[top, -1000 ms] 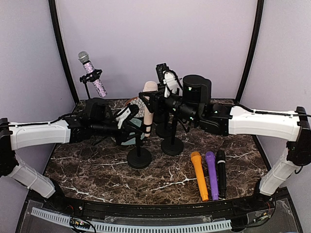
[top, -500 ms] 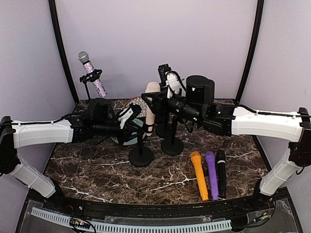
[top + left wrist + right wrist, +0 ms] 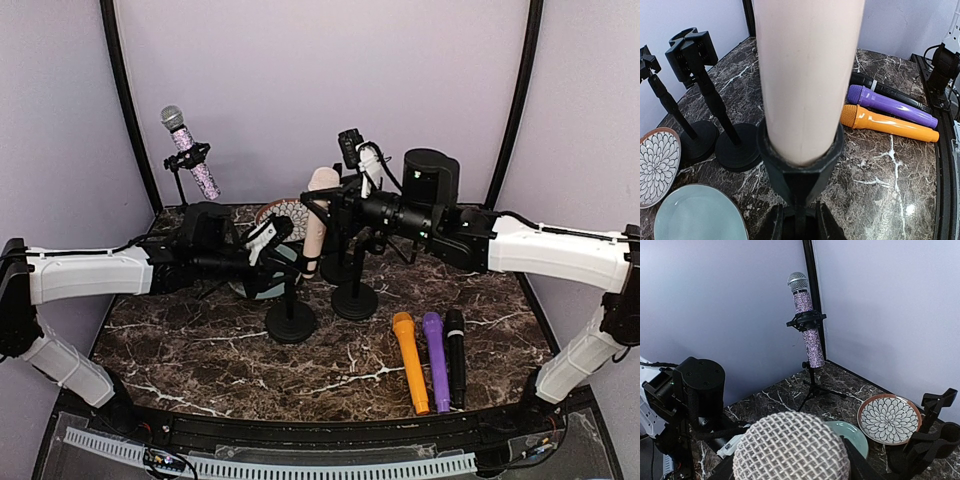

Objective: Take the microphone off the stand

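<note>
A pale pink microphone [image 3: 317, 215] with a silver mesh head [image 3: 792, 452] stands nearly upright in the black clip [image 3: 801, 162] of a round-based stand [image 3: 291, 322]. Its lower end [image 3: 807, 75] still sits inside that clip. My left gripper [image 3: 281, 243] is shut on the stand's stem just under the clip, its fingertips [image 3: 827, 227] pinching it from both sides. From the right, my right gripper [image 3: 337, 198] is shut on the microphone at its head, with the mesh filling the space between its jaws.
Two empty black stands [image 3: 355, 298] stand right behind the held one. A glittery purple microphone [image 3: 190, 150] on a tripod is at the back left. A patterned plate [image 3: 657, 165] and a teal plate [image 3: 697, 215] lie left. Orange [image 3: 409, 360], purple [image 3: 436, 358] and black [image 3: 455, 352] microphones lie front right.
The right arm has drawn back to the right and slightly up, tilting the pink microphone further to the right. The stand and the left gripper have shifted a little to the right.
</note>
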Available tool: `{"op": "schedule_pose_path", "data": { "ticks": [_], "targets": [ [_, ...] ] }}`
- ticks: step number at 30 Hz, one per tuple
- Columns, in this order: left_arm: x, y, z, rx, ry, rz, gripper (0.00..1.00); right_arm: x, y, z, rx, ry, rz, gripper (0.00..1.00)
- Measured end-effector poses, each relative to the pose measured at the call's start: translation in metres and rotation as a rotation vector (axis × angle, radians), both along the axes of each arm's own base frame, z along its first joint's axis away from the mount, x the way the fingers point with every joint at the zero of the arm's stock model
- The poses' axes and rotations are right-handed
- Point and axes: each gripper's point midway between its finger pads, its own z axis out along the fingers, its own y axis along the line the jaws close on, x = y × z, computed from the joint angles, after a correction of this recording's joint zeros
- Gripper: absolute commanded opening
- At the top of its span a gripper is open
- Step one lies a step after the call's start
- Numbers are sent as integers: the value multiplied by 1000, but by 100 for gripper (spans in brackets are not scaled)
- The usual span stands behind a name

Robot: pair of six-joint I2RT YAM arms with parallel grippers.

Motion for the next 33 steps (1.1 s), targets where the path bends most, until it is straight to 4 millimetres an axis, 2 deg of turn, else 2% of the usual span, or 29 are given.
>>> {"op": "schedule_pose_path", "data": {
  "ticks": [19,23,29,31,33],
  "targets": [
    [1,0,-1,3,-6,-2,0,-4,-8,10,27,-15,55,0],
    [1,0,-2,4,-3,0,0,-6,-15,36,98,-57,51,0],
    [3,1,-1,2,-1,6,0,-14,-51,110,276,-213,10,0],
    [3,1,-1,3,-2,6,0,-16,-56,120,304,-237,4,0],
    [3,1,-1,3,-2,6,0,-16,-57,123,311,-242,0,0]
  ]
}}
